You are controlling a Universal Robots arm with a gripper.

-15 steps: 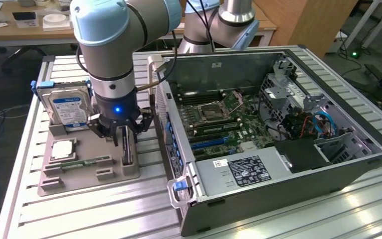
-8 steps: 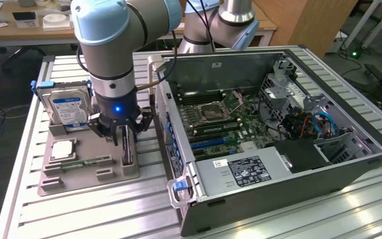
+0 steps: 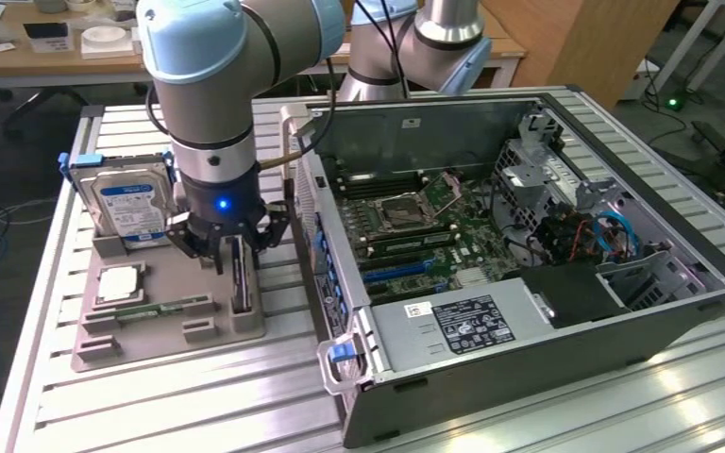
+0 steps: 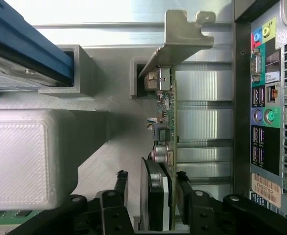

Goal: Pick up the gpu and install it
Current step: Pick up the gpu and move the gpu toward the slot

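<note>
Hovering low over the grey moulded plastic holder tray in the lower left of the exterior view, the arm's black two-fingered gripper is straddling the gpu, a thin green circuit card with a black cooler on one face. The card is standing on its long edge in a slot of the tray, apparently so that both flat faces are offered to the fingers from above. In the wrist view the gripper is standing released. Its fingers are sitting on either side of the gpu, with a clear gap on the cooler side, so nothing is being grasped. The card's long axis is running level with the ribbed aluminium table and parallel to the rear wall of the open black computer case on the exterior view's right. Its silver metal end bracket is pointing away from the fingers, toward the upper part of the exterior frame. The cooler is facing the exterior view's left, where the silver hard drive with a blue-white label is standing upright in the same tray. The bare green side is facing the case, whose green motherboard is lying exposed.
</note>
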